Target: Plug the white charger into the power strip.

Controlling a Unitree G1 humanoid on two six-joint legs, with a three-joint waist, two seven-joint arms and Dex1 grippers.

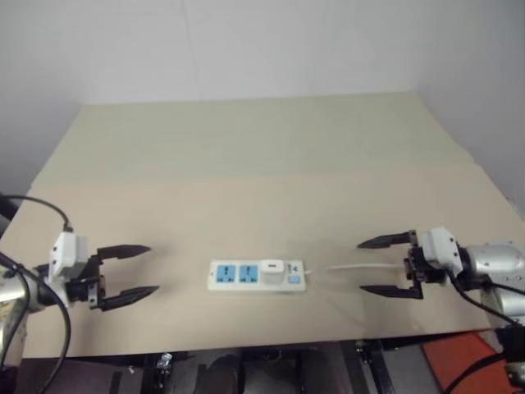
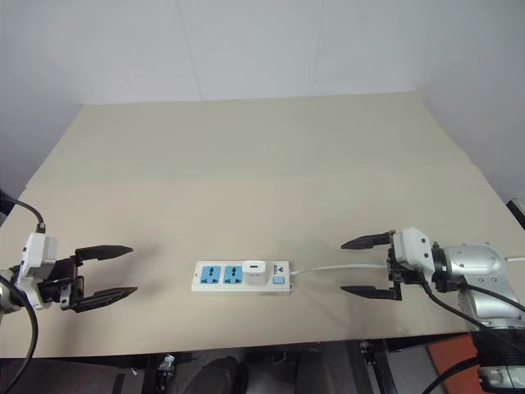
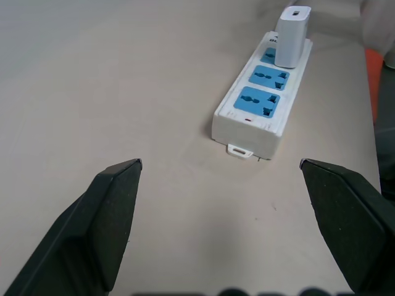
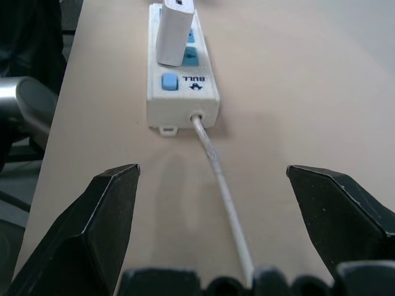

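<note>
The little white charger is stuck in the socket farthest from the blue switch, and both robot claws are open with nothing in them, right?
Not quite. The white charger sits in the socket right next to the blue switch on the power strip, as the right wrist view shows. The rest holds: the left gripper and right gripper are open, holding nothing.

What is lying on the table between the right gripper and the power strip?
Only the strip's thin white cord: in the right eye view it runs along the table from the power strip toward the open right gripper.
</note>
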